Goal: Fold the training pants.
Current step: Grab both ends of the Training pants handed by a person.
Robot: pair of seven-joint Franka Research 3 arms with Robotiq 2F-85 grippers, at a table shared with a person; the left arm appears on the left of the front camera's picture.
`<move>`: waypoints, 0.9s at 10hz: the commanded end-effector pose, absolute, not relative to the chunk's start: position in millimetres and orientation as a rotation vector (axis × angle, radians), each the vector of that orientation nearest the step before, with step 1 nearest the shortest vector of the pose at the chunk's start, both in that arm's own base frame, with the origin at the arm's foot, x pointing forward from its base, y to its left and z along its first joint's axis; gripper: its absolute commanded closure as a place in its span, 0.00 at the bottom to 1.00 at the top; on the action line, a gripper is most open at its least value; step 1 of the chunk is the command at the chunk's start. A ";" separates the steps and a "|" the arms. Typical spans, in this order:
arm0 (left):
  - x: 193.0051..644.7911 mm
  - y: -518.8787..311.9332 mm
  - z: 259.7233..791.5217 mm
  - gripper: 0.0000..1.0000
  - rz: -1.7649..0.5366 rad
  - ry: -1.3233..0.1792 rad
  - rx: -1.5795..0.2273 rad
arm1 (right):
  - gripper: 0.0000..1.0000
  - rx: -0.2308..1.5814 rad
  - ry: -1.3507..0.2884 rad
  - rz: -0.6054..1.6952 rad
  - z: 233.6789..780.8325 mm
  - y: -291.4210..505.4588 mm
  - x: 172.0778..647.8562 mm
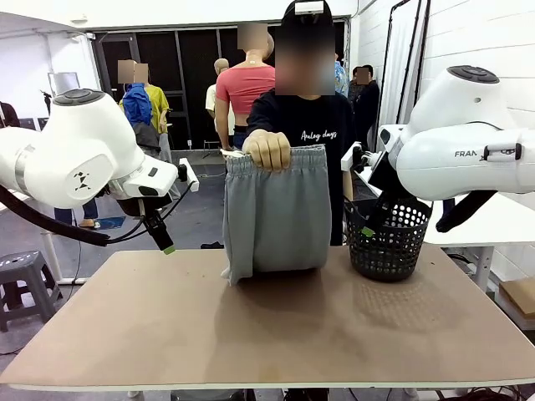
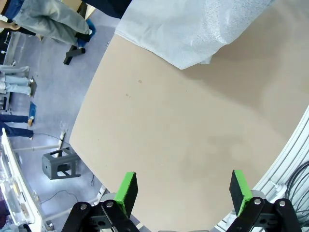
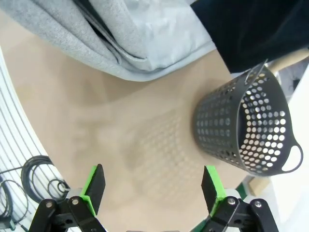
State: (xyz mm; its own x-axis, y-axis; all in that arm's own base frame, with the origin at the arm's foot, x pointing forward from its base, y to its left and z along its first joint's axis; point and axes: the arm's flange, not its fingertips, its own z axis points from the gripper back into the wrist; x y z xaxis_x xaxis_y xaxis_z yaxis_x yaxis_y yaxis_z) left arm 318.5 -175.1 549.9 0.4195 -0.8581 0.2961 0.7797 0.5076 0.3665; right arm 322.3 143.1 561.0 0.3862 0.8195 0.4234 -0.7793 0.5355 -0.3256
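Training pants [image 1: 276, 213] in hand [image 1: 267, 150], perhaps doubled

The training pants [image 1: 276, 209] are seen in plain light grey, the mesh basket [image 1: 393, 246] at the right in black, the table [image 1: 267, 326] in tan.

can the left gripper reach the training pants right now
Probably yes: the left gripper hangs open beside the training pants, with bare table between them; the person's hand holds them up by the waistband.
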 end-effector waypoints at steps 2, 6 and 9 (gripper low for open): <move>317.1 -176.8 549.4 0.00 -1.014 -0.484 0.175 | 0.00 -0.064 -0.585 1.006 558.9 143.2 322.2; 324.5 -169.9 542.1 0.00 -1.035 -0.467 0.216 | 0.00 -0.064 -0.571 1.079 555.2 141.7 330.1; 335.1 -172.3 527.4 0.00 -1.172 -0.463 0.251 | 0.00 -0.049 -0.549 1.186 547.8 129.2 338.3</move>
